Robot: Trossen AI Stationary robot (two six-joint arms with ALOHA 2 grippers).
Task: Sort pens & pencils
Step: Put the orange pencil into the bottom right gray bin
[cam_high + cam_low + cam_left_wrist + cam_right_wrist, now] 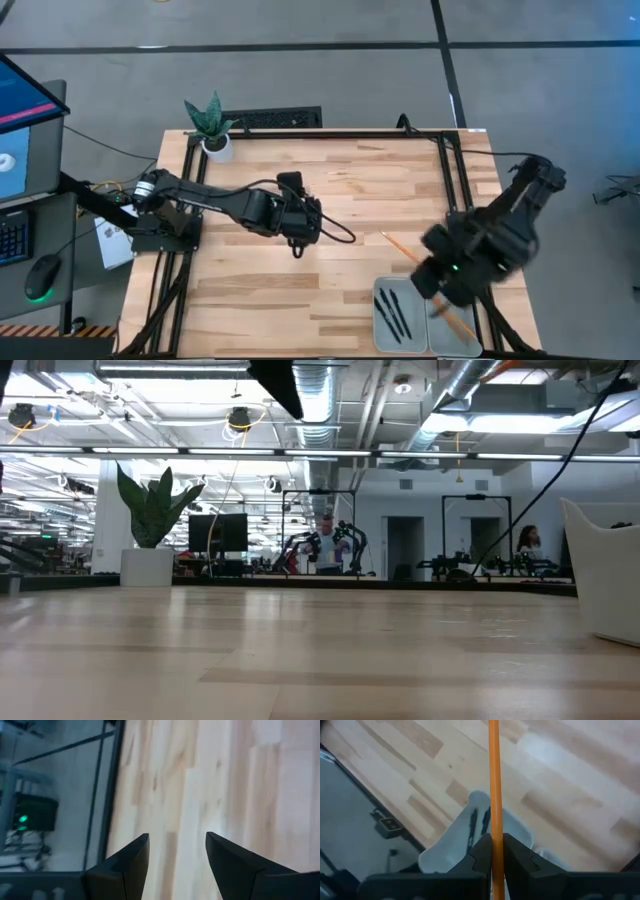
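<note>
At the far left of the high view, off the tabletop (330,280), a monitor (25,125) stands above a keyboard (12,238) and a mouse (42,277) with a green glow. A small potted plant (212,125) sits at the tabletop's upper left corner; the low view shows it at the left too.

Left of centre, the left arm reaches across the wood, its left hand (298,240) hovering over bare boards. The left wrist view shows this hand released, its two dark fingers (131,865) spread apart with only wood grain between them.

Toward the lower right of the high view, the right arm hangs over the tabletop's edge, blurred. Its right hand (437,292) is clenched on an orange pencil (412,255) that slants from the middle right of the frame down toward the lower right, passing behind the hand. In the right wrist view the pencil runs straight up the frame's centre, pinched between the fingers (515,855).

Just below the hand, at the bottom edge of the high view, a pale grey tray (382,335) lies on the tabletop, with the black pens (395,312) in its left compartment; at least two show clearly. The right wrist view shows the pens behind the pencil, inside the tray.
</note>
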